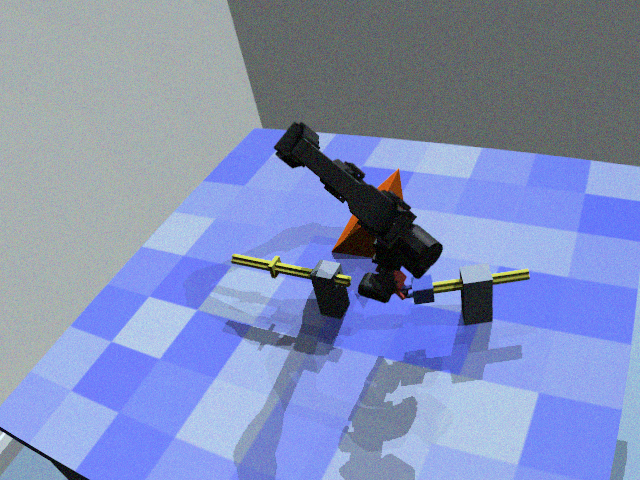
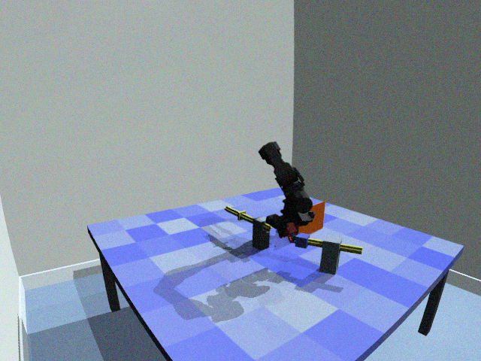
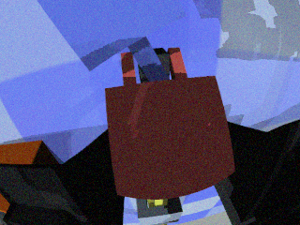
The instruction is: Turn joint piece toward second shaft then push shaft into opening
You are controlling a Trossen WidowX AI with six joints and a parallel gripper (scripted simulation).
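Note:
My gripper (image 1: 395,279) (image 2: 290,225) (image 3: 156,122) is shut on the red joint piece (image 1: 400,284) (image 2: 291,229) (image 3: 166,155), one dark finger on each side. The joint piece hinges at the blue end (image 1: 422,290) (image 2: 302,241) of the fixed yellow shaft (image 1: 510,276) (image 2: 351,249), which passes through the right grey block (image 1: 476,299) (image 2: 329,257). The second yellow shaft (image 1: 250,259) (image 2: 233,212) (image 3: 158,202), with a collar, lies through the left grey block (image 1: 331,299) (image 2: 260,236) (image 3: 159,214). Its end is short of the joint piece. The opening is hidden, so its exact direction cannot be told.
An orange pyramid-like block (image 1: 356,241) (image 2: 317,220) (image 3: 21,153) stands behind the gripper, close to the arm. The arm (image 1: 372,206) (image 2: 287,174) reaches over it from the back. The left block stands close beside one finger.

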